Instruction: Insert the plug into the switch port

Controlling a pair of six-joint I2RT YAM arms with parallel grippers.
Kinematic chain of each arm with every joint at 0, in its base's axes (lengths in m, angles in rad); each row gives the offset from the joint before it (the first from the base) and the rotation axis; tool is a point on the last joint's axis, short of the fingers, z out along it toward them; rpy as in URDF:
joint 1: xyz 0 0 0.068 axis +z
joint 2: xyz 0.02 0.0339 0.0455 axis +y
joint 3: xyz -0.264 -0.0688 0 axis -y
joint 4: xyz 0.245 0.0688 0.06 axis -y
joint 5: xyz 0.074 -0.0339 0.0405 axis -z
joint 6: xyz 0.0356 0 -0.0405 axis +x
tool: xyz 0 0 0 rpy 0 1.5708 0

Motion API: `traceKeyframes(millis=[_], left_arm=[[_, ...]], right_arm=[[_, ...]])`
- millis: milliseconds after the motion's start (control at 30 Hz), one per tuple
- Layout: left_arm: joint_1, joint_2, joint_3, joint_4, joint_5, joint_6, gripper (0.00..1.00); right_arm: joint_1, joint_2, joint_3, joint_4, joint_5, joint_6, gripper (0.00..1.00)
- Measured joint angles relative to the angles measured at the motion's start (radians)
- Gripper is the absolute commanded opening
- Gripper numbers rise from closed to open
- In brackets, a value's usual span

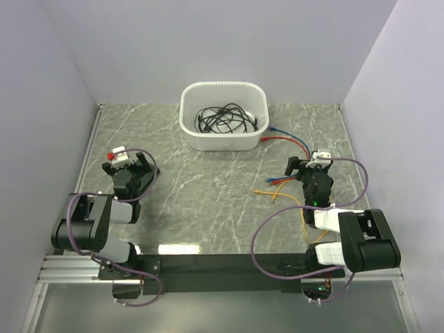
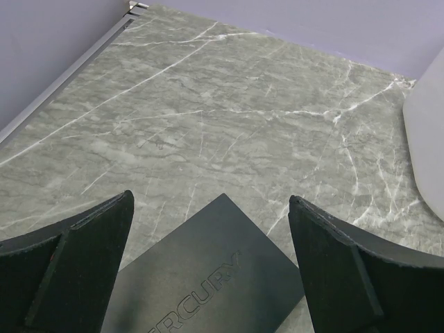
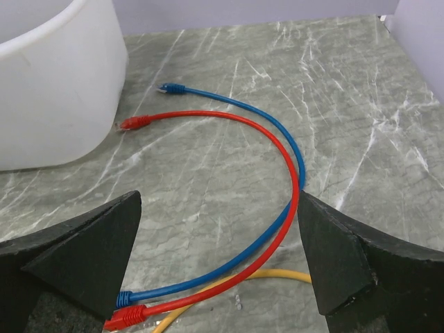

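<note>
Left gripper [image 2: 211,202]: fingers spread wide either side of the black box [image 2: 208,277].
Black box: we see one corner pointing away, lettering running diagonally up-right; switch port hidden.
Right gripper [image 3: 220,198]: wide, empty.
Red plug [image 3: 132,123]: tip toward white tub [image 3: 55,83].
Overhead: tub far middle of table [image 1: 208,208], grippers well apart.
</note>
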Motion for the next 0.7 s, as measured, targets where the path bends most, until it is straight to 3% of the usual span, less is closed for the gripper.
traceKeyframes(millis=[500,700], left_arm=[[0.0,0.0,0.0,0.0,0.0,0.0,0.99],[0.0,0.0,0.0,0.0,0.0,0.0,0.99]], right_arm=[[0.0,-0.002,0.001,-0.006,0.031,0.021,1.0],[0.032,-0.094,0.192,-0.329,0.093,0.029,1.0]])
